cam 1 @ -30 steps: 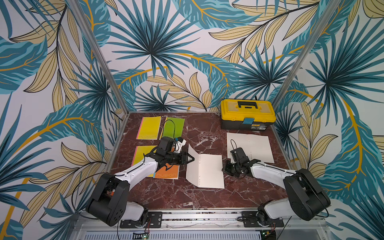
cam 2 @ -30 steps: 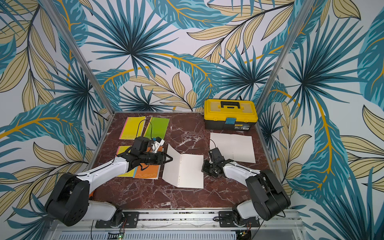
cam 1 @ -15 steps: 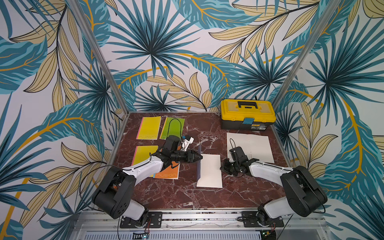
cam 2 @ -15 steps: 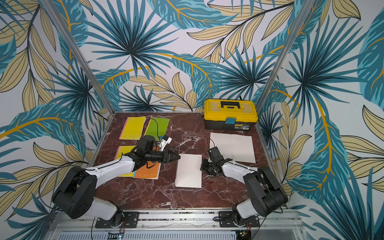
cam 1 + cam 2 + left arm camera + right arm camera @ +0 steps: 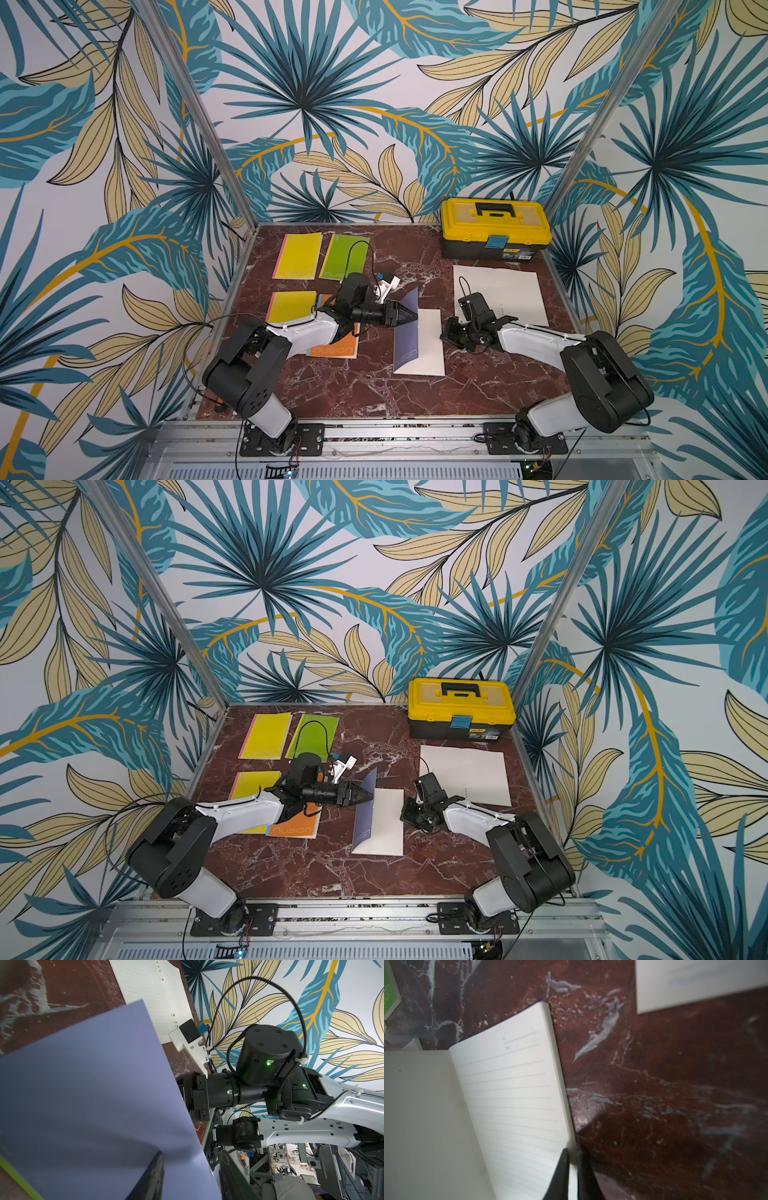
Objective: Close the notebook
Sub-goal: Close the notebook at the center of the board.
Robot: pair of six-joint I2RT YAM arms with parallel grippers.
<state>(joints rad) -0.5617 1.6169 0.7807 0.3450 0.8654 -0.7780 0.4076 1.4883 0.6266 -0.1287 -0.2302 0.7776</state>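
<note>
The notebook lies mid-table with its lined pages [image 5: 430, 345] flat and its purple-blue cover [image 5: 406, 332] standing steeply along the spine, leaning over the pages. My left gripper [image 5: 413, 316] reaches in from the left at the cover's far upper part. In the left wrist view its jaws [image 5: 191, 1152] stand apart, one finger [image 5: 153, 1174] lying against the cover's outer face [image 5: 93, 1095]. My right gripper [image 5: 446, 334] is low at the pages' right edge. In the right wrist view it [image 5: 573, 1150] is shut on that edge of the page block [image 5: 512, 1088].
A yellow toolbox [image 5: 496, 228] stands at the back right, with an open white notebook [image 5: 503, 291] in front of it. Closed notebooks lie on the left: yellow [image 5: 297, 255], green [image 5: 343, 255], yellow [image 5: 291, 305], and orange [image 5: 336, 351] under my left arm.
The cover has swung up from leaning half-raised on the left to past upright over the pages. My left gripper moved right with it. The right gripper stayed on the pages' edge.
</note>
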